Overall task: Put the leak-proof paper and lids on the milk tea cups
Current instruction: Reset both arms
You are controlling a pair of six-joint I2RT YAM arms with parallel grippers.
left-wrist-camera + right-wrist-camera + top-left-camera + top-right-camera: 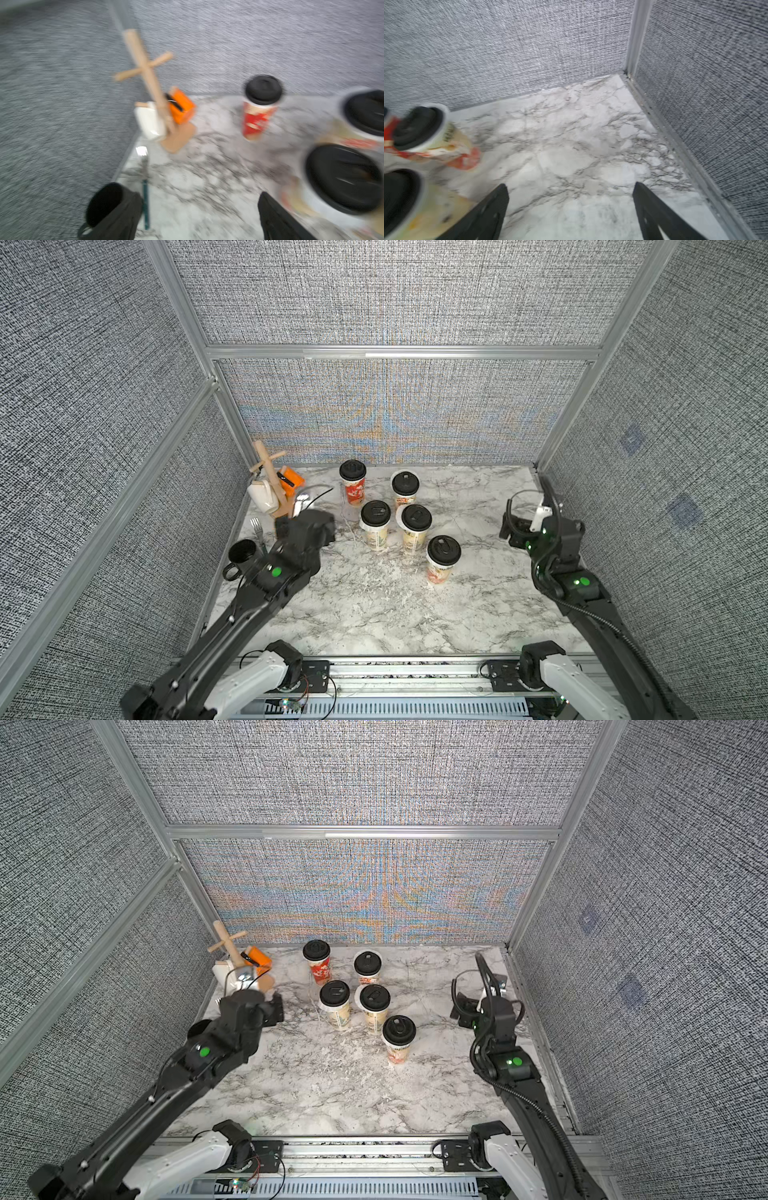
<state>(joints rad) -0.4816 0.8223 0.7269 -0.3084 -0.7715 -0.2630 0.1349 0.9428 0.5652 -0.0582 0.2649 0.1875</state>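
Over marble tabletop (365, 614), left arm (274, 572) and right arm (582, 585) reach forward, jaws apart.

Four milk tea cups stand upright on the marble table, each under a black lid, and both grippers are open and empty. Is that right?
Not four: both top views show five milk tea cups upright on the marble table, each under a black lid. The left gripper and right gripper are open and empty.
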